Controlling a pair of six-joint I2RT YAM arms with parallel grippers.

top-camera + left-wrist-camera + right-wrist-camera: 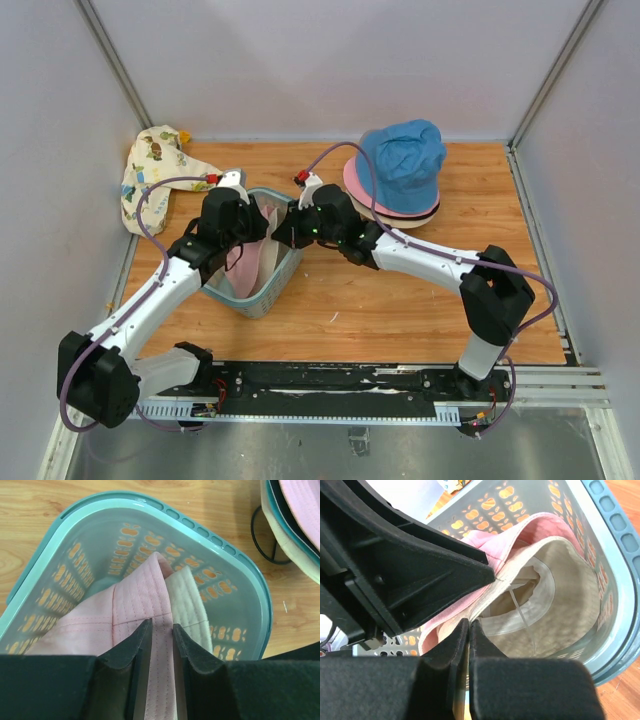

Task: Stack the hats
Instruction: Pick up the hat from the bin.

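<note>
Over the basket (125, 496), at the left of the table (400, 310), both arms reach down from opposite sides and their claws meet just inside the rim. The left claw (161, 626) is clenched on a raised fold of the pink hat (132, 605). Its dark fingers (135, 650) leave only a narrow slot, and that slot is filled with pink fabric. The pink hat is bunched up inside the basket, its fold peaking towards the far wall.

Just beside it lies the cream hat (565, 605), also in the basket, with its hollow inside turned towards the right wrist camera. The right claw (469, 625) is squeezed almost completely together at the edge of this cream hat. A thin sliver of pale fabric shows between its fingers, so it appears to be pinching the brim.

Well apart, at the far right of the table, sits a stack of hats (400, 165) with a blue one on top. A printed cloth (150, 170) lies crumpled in the far left corner.
</note>
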